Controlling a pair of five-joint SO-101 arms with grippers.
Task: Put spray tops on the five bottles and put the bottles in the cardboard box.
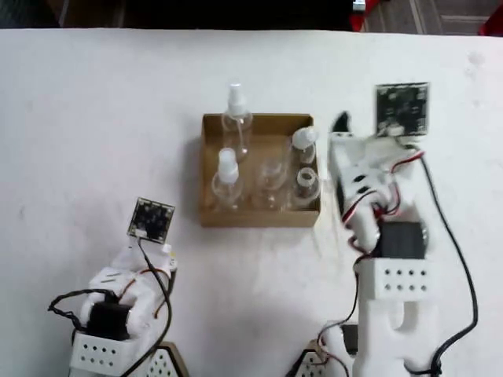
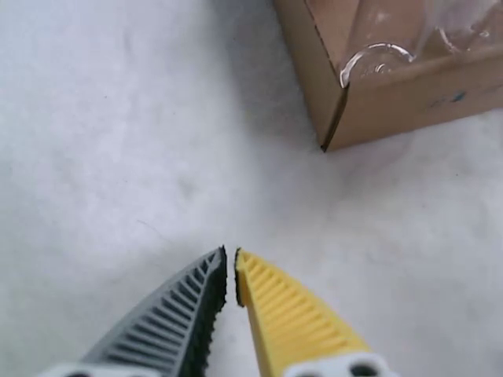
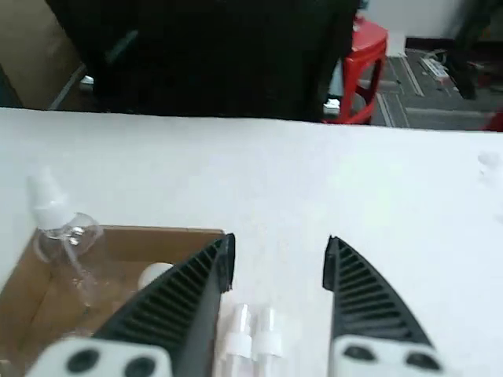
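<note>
White spray tops (image 3: pixel 267 334), two side by side on the table (image 3: pixel 393 181) just beside the box (image 3: pixel 141 233), lie between my right gripper's (image 3: pixel 279 243) jaws, spread wide and holding nothing. I'd centre on one top only before squeezing, lest I pinch both. My left gripper (image 2: pixel 230 255) is closed tip to tip, empty, near the box corner.

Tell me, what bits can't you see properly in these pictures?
- High view: the clear bottles in the cardboard box blur together; which ones wear tops is unclear.
- Right wrist view: two spray tops are cut off by the picture's edge.
- Left wrist view: the box runs off the edge, so its bottles can't be counted.
</note>
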